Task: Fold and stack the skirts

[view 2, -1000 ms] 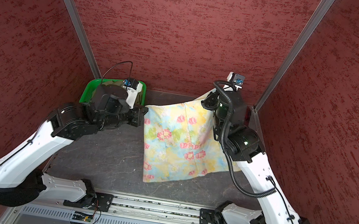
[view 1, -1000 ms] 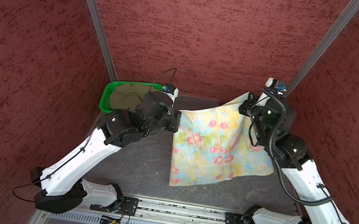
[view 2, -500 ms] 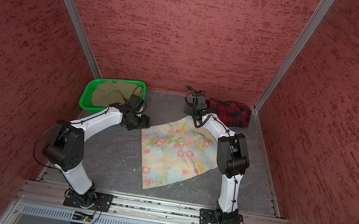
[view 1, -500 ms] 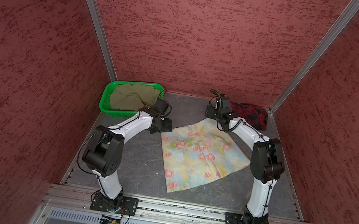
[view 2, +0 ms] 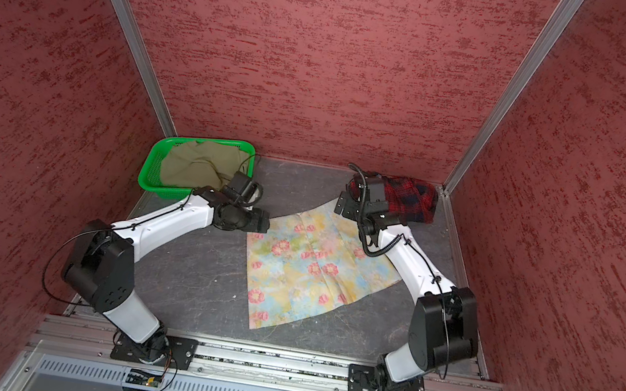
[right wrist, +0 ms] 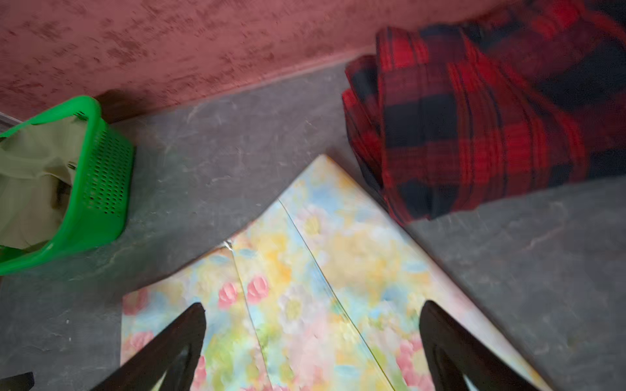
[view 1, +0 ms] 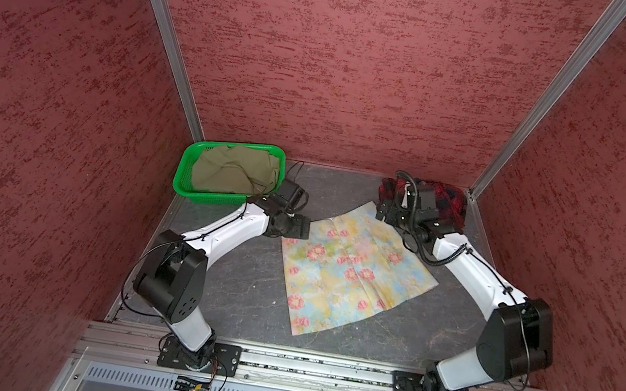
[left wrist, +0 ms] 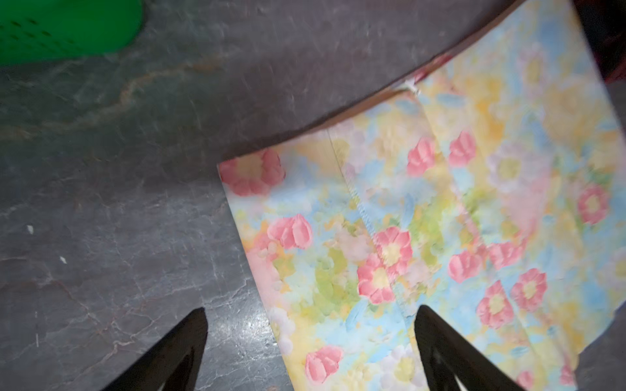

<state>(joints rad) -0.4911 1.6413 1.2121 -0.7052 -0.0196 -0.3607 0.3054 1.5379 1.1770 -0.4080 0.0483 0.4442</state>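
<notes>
tabletop (view 1: 240, 278): dark stone-look slab, veined, mostly matt with a faint sheen. floral skirt (view 1: 350, 269): thin smooth cloth, creased. plaid skirt (right wrist: 457, 128): thicker woven cloth. olive skirt (view 1: 235, 170): plain matt cloth, rumpled. basket (right wrist: 101, 169): glossy perforated plastic. walls (view 1: 343, 62): rough, matt. corner posts (view 1: 169, 36): brushed metal.

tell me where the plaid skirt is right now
In both top views the plaid skirt lies bunched in the far right corner of the table, just beyond the floral skirt's far corner.

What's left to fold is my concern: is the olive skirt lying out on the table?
No, the olive skirt sits crumpled inside the green basket.
</notes>
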